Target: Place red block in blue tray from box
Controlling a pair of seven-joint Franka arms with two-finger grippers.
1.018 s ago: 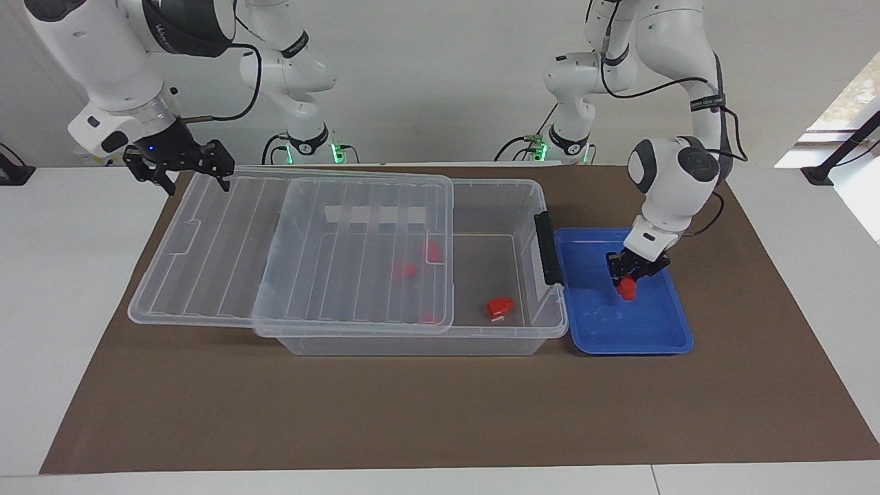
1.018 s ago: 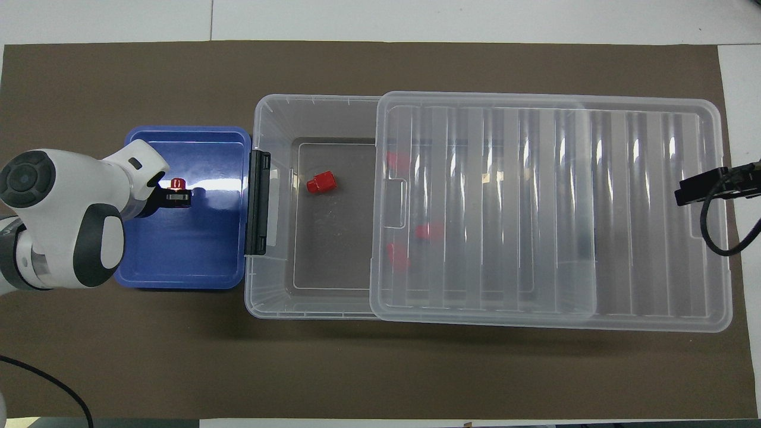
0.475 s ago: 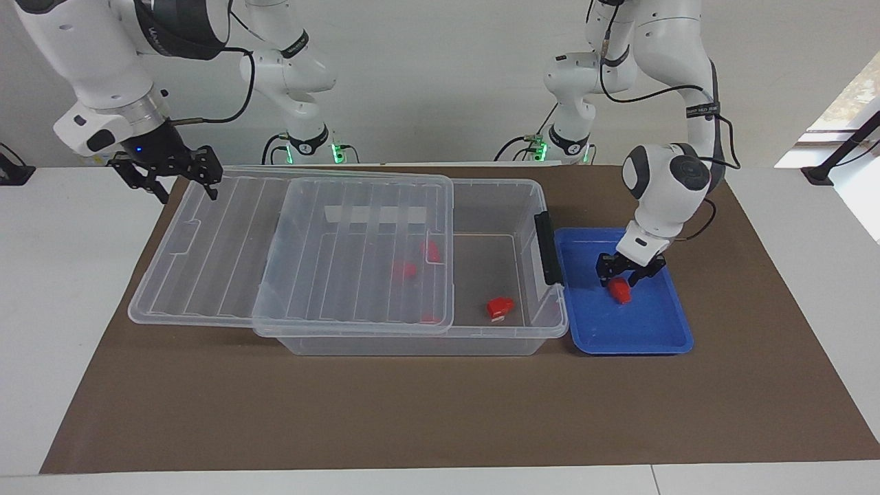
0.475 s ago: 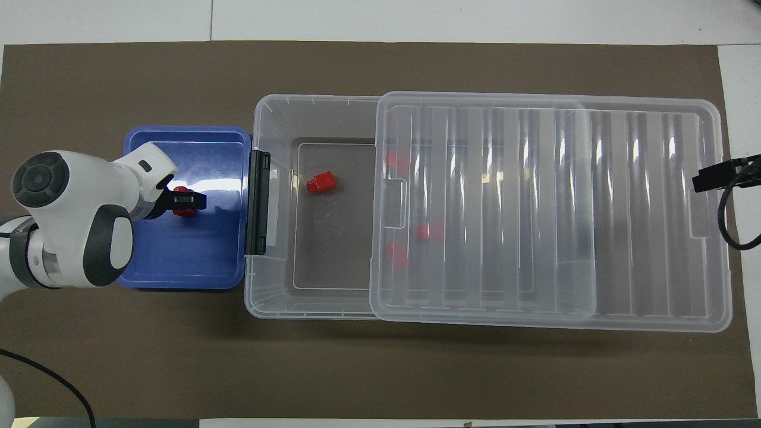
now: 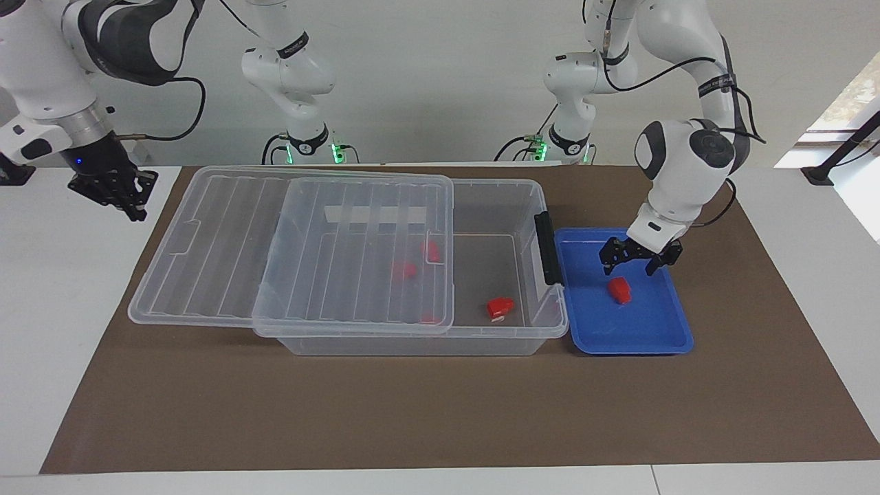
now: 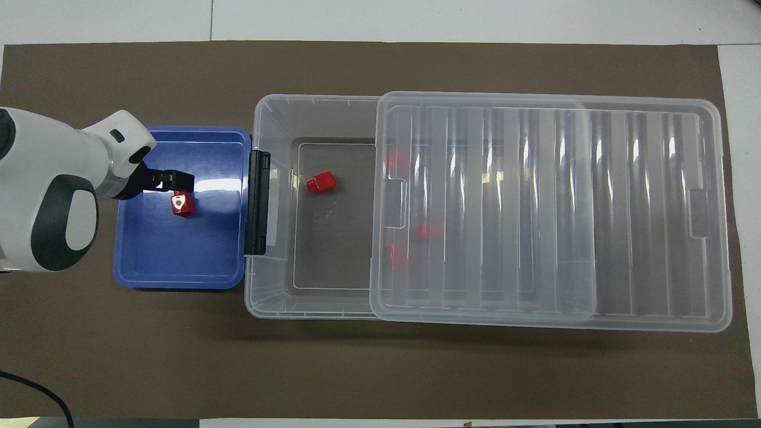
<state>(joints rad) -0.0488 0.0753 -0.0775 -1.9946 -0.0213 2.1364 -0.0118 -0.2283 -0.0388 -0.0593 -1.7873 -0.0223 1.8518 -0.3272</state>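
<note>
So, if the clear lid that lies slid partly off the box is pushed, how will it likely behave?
The lid looks thin and ribbed, so probably light and slightly flexible. It lies on the rim of the box, so it should slide easily. It juts far toward the right arm's end, so it might tip off there.

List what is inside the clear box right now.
In the box, one red block lies in the uncovered part. Three more red shapes show blurred through the slid-aside lid; their exact form is unclear.
</note>
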